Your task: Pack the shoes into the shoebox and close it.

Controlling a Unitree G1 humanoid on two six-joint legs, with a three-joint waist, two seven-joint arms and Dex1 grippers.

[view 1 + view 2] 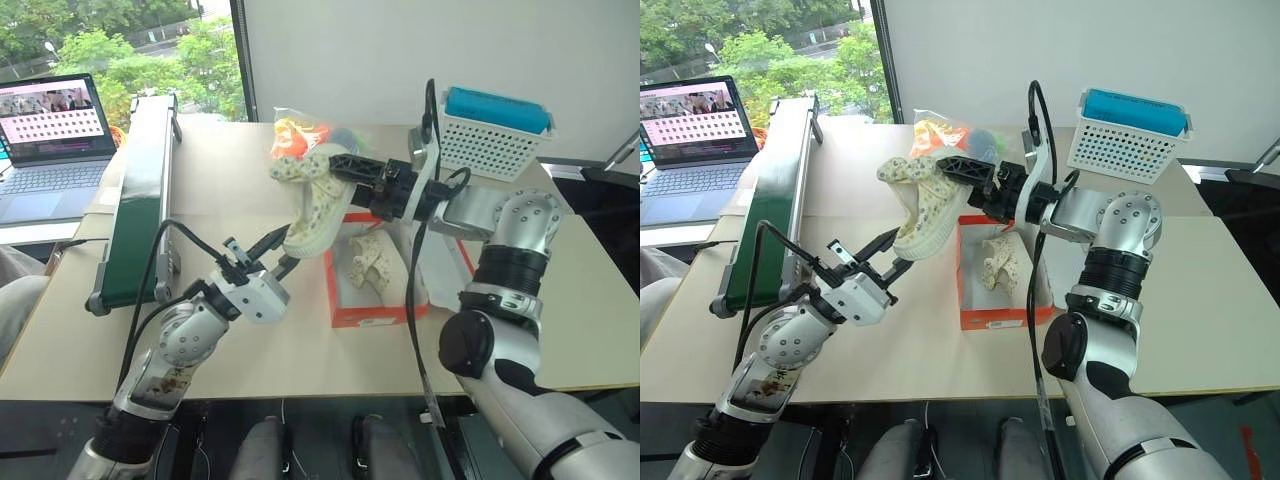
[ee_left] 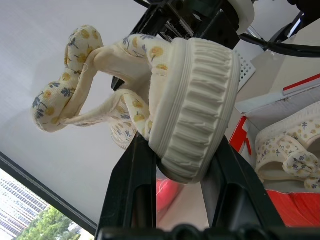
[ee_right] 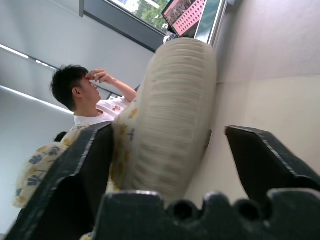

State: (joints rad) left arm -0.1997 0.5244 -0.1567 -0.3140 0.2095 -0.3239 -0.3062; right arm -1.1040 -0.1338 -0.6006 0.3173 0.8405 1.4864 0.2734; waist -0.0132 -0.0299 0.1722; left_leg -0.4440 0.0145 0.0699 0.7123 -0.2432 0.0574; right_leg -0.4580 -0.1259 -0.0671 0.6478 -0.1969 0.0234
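Shoe (image 1: 372, 262) one lay in the box (image 1: 372, 312); left claw (image 1: 283, 247) gripped shoe two (image 1: 318, 208) beside it, right claw (image 1: 345, 170) open around it.

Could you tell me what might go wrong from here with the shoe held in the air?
The left gripper pinches only the sole end of the raised shoe while the right gripper stands open around it, so it could slip. Lowered, it might land on the shoe already in the shoebox.

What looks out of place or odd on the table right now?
One shoe hangs in mid-air, sole upright, the left gripper clamped on one end and the right gripper around the other. Its mate lies in the shoebox.
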